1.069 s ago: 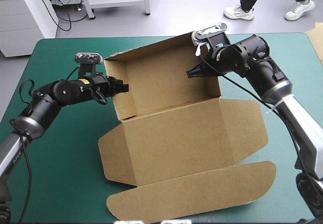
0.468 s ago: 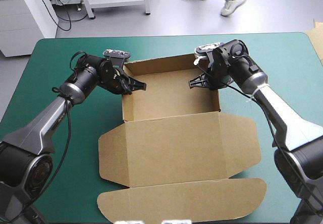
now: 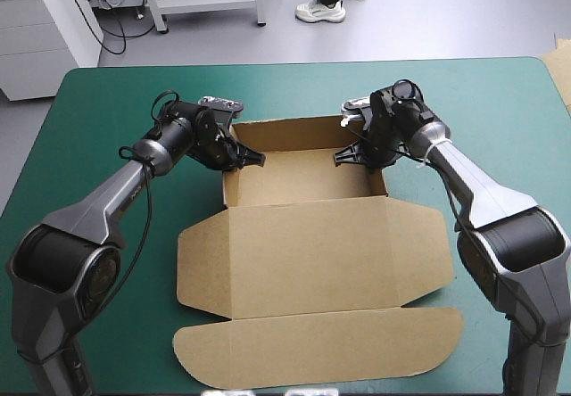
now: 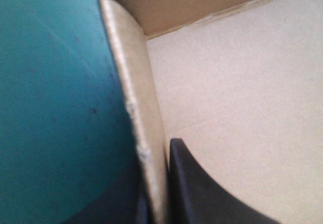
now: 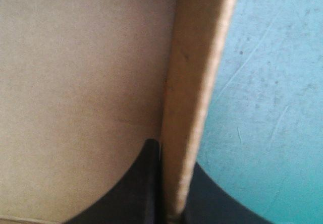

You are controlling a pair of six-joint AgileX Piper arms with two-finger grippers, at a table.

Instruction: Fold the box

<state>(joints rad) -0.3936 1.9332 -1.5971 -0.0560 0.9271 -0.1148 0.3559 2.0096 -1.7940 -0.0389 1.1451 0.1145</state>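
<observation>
Item: box point(image 3: 303, 177), brown board, standing as an open tray on the teal-green tabletop point(image 3: 107, 102).
Lid: lid point(image 3: 312, 262) is lying flat on the near side of the tray, its rounded flap nearest me.
Long axis: I am reading the tray as running left to right, with a short wall at each end.
Left gripper point(image 3: 250, 158): sitting on the box's left wall point(image 4: 132, 103), close to the far left corner of the box.
Left jaws: all but together, clamped on that wall, with one black finger inside the tray and the other outside it.
Right gripper point(image 3: 350, 155): sitting on the box's right wall point(image 5: 194, 98), close to the far right corner of the box.
Right jaws: likewise nearly together, pinching that wall, with one finger on the tray floor side and one on the outer side.
Governing relation: each end wall is standing upright between its jaws and running straight ahead of them, so each arm is serving its own end of the box.
Judgement: I am taking both end walls as raised and the lid as not yet lifted.
</observation>
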